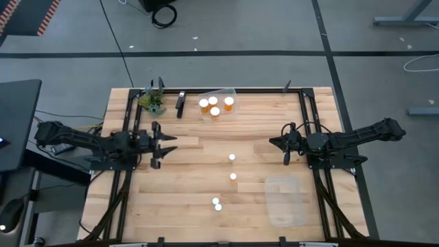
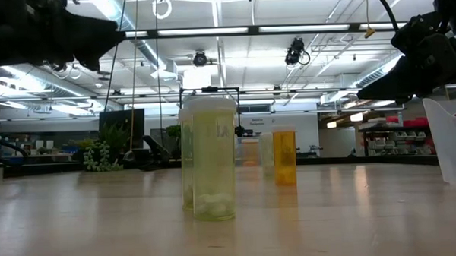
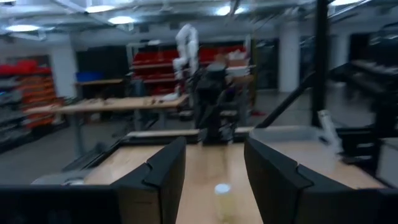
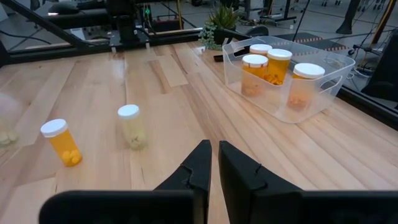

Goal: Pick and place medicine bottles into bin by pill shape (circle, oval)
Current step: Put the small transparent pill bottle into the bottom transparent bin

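The right pincer (image 4: 214,163) hangs above the pale wooden worktop (image 1: 185,185), its dark fingers nearly pressed together on nothing; only their tips show in the right wrist view. The left pincer (image 1: 167,145) hovers on the opposite side, fingers spread and empty. Between them, four loose medicine bottles show from above merely as white dots (image 1: 232,158), so pill shapes cannot be made out there. From the right wrist, one orange-bodied white-capped bottle (image 4: 61,142) and one pale bottle (image 4: 131,126) stand apart on the wood. Four white-capped orange bottles (image 4: 276,66) sit in a clear plastic bin (image 4: 323,93) at the far edge. A second clear bin (image 1: 285,201) is barely visible against the wood. No label text is legible.
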Robot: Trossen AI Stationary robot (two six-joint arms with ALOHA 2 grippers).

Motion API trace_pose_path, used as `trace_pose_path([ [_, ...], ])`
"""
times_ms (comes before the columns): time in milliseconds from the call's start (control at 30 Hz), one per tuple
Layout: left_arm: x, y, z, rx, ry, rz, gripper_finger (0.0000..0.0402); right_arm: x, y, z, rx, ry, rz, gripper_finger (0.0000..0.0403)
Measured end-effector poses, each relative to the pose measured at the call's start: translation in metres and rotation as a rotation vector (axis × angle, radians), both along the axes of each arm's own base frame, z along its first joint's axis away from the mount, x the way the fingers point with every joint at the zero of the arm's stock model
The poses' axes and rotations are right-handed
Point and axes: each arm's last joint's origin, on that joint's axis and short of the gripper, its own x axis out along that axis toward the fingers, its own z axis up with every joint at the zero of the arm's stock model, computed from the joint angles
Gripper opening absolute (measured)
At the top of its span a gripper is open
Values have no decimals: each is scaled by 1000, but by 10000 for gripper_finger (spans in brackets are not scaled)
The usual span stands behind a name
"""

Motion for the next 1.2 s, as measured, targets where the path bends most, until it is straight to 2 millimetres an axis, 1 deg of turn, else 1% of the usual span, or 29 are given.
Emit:
trace_pose_path([
  [100, -2, -1, 1, 3, -7, -36, 172, 0, 0, 0, 0, 0, 0, 37],
  [333, -7, 0, 5, 31, -44, -30, 172, 0, 0, 0, -6, 2, 2, 37],
  [367, -8, 0, 6, 37, -55, -28, 171, 0, 0, 0, -39, 12, 5, 37],
  [500, -12, 0, 8, 88, -74, -41, 171, 0, -2, 0, -270, 85, 28, 37],
  [600, -12, -1, 8, 98, -70, -50, 171, 0, -2, 0, -320, 102, 41, 37],
  [667, -11, -1, 3, 61, -18, -63, 171, 0, -2, 1, -322, 102, 42, 37],
  [733, -9, -1, -7, 9, 83, -76, 171, 0, -2, 1, -272, 82, 43, 37],
  [833, -8, -1, -17, -46, 190, -81, 171, 1, -1, 3, -84, -9, 14, 37],
  [900, -8, -1, -19, -64, 209, -82, 172, 2, -1, 7, 48, -83, -19, 37],
  [967, -8, -1, -20, -78, 216, -84, 172, 2, -1, 8, 134, -124, -37, 37],
  [1200, -8, -1, -22, -87, 239, -83, 172, 2, 0, 8, 288, -169, -54, 37],
])
